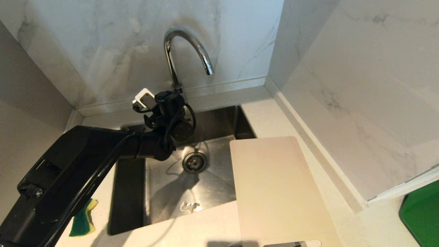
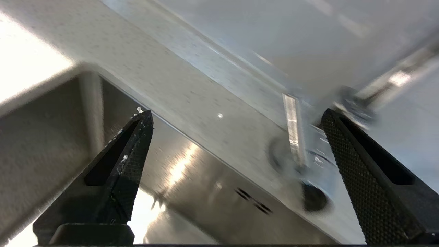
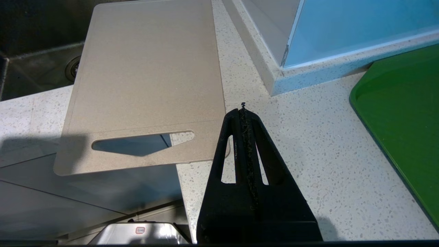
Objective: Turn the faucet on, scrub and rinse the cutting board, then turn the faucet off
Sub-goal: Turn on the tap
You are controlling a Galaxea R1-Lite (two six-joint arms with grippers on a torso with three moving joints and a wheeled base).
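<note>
Marble walls close in a corner where a pale speckled table (image 1: pixel 212 223) carries a steel sink (image 1: pixel 219 178); over the sink's back edge the left gripper (image 2: pixel 236 144) has its fingers (image 2: pixel 137 151) spread wide and empty, close to the base of the faucet (image 1: pixel 187 48), which rises behind it. The right gripper (image 3: pixel 244 113), fingers pressed together on nothing, hangs over the table just beside the handle-slot end of the cutting board (image 1: pixel 277 192). That board lies flat, one end over the sink's right rim, with a green tray (image 1: pixel 422 216) well to its right and a sponge (image 1: pixel 82 221) left of the sink.
</note>
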